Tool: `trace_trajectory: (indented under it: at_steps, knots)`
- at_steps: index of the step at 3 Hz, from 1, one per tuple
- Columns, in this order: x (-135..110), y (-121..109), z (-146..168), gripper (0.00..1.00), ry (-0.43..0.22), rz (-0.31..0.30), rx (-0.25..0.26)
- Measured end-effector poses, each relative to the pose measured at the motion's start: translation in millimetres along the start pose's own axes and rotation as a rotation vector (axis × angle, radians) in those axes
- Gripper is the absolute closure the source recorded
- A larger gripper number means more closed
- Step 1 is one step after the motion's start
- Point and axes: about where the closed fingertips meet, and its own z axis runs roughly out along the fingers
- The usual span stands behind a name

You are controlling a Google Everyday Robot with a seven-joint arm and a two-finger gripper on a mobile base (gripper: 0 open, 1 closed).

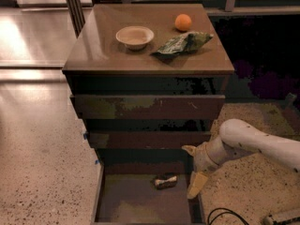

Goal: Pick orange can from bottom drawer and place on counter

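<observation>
Can (166,181) lies on side on drawer (122,205) floor, toward back right. Gripper (189,172) just right of can at drawer's right edge, spread wide, empty, apart from can. Bench (93,50) carries bowl (135,36), orange (183,22), green bag (183,43).

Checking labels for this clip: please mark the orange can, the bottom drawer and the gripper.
orange can (166,182): camera view, middle of its side.
bottom drawer (126,203): camera view, bare floor.
gripper (188,172): camera view, between its fingertips, at the drawer's right edge.
</observation>
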Motion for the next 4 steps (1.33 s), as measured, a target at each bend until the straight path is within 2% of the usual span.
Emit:
trace_trajectory:
  at_steps: [1, 2, 3, 4]
  knots:
    - [15.3, -9.1, 44.9, 0.00, -0.012, -0.007, -0.026]
    - [33.4, -11.9, 95.2, 0.00, 0.005, 0.013, -0.079]
    - [33.4, -11.9, 95.2, 0.00, 0.005, 0.013, -0.079]
    - [41.1, -5.2, 113.3, 0.00, -0.012, 0.019, -0.110]
